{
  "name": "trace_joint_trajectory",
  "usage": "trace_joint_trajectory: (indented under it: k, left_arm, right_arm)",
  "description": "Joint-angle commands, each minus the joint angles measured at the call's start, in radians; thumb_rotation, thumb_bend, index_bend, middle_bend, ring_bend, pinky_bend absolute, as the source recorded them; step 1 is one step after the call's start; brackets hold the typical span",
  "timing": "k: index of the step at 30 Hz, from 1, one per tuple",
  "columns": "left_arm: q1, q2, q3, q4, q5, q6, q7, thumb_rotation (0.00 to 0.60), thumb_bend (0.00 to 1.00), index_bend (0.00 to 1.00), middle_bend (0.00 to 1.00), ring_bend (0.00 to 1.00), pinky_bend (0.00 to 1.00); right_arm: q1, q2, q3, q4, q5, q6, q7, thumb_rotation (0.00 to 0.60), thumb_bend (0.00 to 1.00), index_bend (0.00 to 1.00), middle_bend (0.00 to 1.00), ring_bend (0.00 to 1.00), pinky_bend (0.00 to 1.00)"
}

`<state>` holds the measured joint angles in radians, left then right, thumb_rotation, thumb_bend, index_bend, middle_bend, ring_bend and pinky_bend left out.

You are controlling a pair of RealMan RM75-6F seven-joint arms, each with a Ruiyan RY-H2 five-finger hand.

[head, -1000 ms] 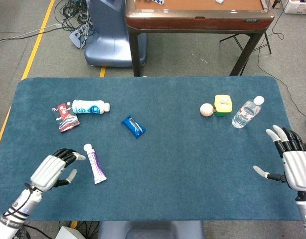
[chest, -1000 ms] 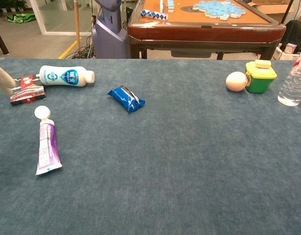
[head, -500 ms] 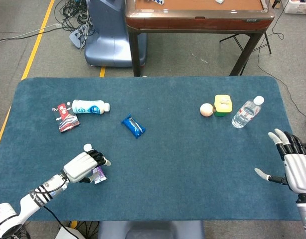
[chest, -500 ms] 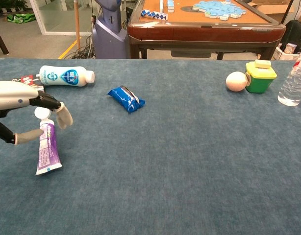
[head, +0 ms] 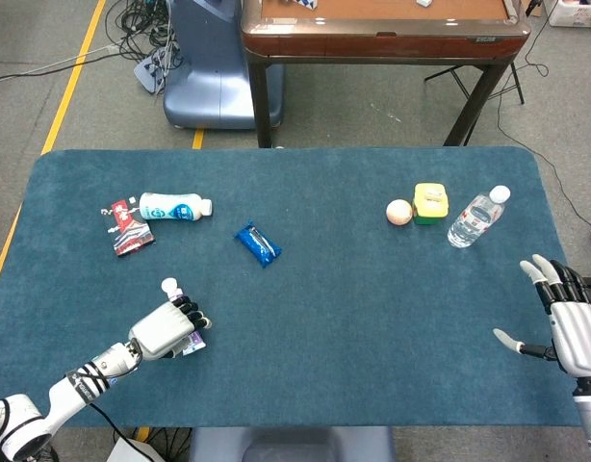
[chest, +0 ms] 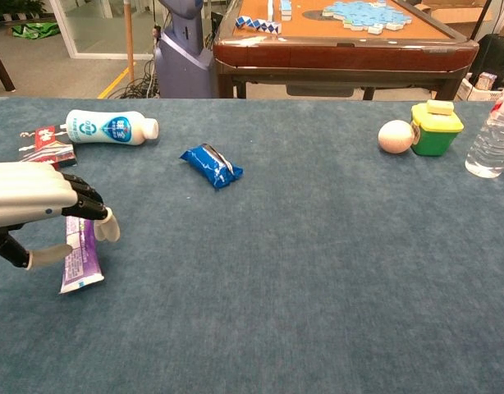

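Note:
My left hand hangs over a purple tube lying on the blue table. Its fingers curve over the tube's right side and the thumb sits at its left, with a gap between them. In the head view only the tube's white cap and a bit of its tail show past the hand. The chest view shows the same left hand at the left edge. My right hand floats at the table's right edge, fingers spread, holding nothing, a little nearer than a water bottle.
A white bottle and a red packet lie at the far left, with a blue packet right of them. A pale ball touches a yellow-green box. Beyond the table stands a brown table.
My left hand moved right from beside the tube to over it, then sank down close to the table top. My right hand drifted slightly toward the near right.

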<state>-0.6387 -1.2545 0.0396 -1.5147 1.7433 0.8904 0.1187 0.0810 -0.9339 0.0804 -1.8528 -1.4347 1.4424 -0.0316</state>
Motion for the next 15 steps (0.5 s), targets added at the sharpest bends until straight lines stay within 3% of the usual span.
trace_joint_trajectory:
  k: [1, 15]
  left_arm:
    - [0.010, -0.003, 0.012, -0.015, -0.022, 0.000, 0.055, 0.600, 0.47, 0.27, 0.33, 0.22, 0.17]
    - [0.029, 0.015, 0.042, -0.056, -0.069, 0.001, 0.180, 0.600, 0.47, 0.29, 0.33, 0.21, 0.16]
  right_arm:
    - [-0.002, 0.000, -0.001, 0.003, 0.001, 0.001, 0.005, 0.469, 0.05, 0.08, 0.07, 0.00, 0.00]
    - [-0.019, -0.001, -0.011, 0.009, -0.007, 0.017, 0.022, 0.468, 0.05, 0.07, 0.07, 0.00, 0.00]
